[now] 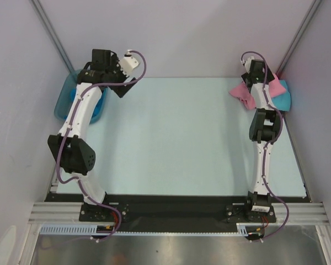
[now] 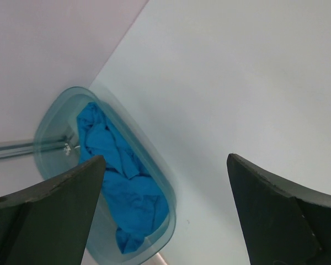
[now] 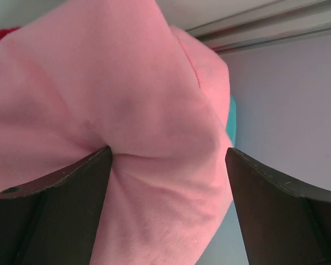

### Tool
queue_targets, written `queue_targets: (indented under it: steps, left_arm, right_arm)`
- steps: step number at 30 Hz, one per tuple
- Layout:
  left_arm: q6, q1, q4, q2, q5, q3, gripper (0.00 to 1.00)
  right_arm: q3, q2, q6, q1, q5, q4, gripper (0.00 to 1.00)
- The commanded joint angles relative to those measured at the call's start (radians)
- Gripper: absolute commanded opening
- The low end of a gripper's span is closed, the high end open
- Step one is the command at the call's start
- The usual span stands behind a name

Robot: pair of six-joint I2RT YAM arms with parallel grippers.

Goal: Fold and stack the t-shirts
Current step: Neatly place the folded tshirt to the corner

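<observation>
The pale blue tabletop (image 1: 176,138) is boxed by lilac walls (image 1: 182,33), and open surface spans the gap between the two arms.

Left arm (image 1: 80,113): stretched to the far left corner. The left claw (image 2: 165,160) hangs with jaws wide apart, holding nothing, above the tabletop just right of the translucent blue plastic tub (image 2: 49,118). The tub sits against the left wall with the crumpled bright blue t-shirt (image 2: 121,182) inside.

Right arm (image 1: 263,143): reaches to the far right corner. The right claw (image 3: 166,152) stands with jaws wide, pressed into the bunched light pink t-shirt (image 3: 127,83), and cloth bulges between the fingers. The turquoise t-shirt (image 1: 285,99) lies beneath, beside the right wall. A red t-shirt (image 3: 3,34) shows at the pile's edge.
</observation>
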Motion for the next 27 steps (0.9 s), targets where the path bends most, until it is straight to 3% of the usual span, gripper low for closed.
queue_targets:
  steps: [1, 10, 17, 27]
  left_arm:
    - [0.027, -0.013, -0.053, -0.027, -0.104, 0.116, 0.98]
    - [0.082, -0.027, -0.143, 0.001, -0.144, 0.151, 0.98]
    - [0.069, -0.036, -0.148, 0.033, -0.139, 0.186, 0.98]
    - [0.078, -0.058, -0.148, 0.08, -0.142, 0.266, 0.98]
  right_arm:
    - [0.024, -0.02, 0.025, -0.006, -0.006, 0.11, 0.89]
    - [0.026, 0.006, 0.001, -0.08, 0.004, 0.164, 0.9]
    - [0.024, 0.049, -0.001, -0.141, 0.024, 0.158, 0.78]
    - [-0.06, 0.038, 0.036, -0.186, 0.08, 0.132, 0.75]
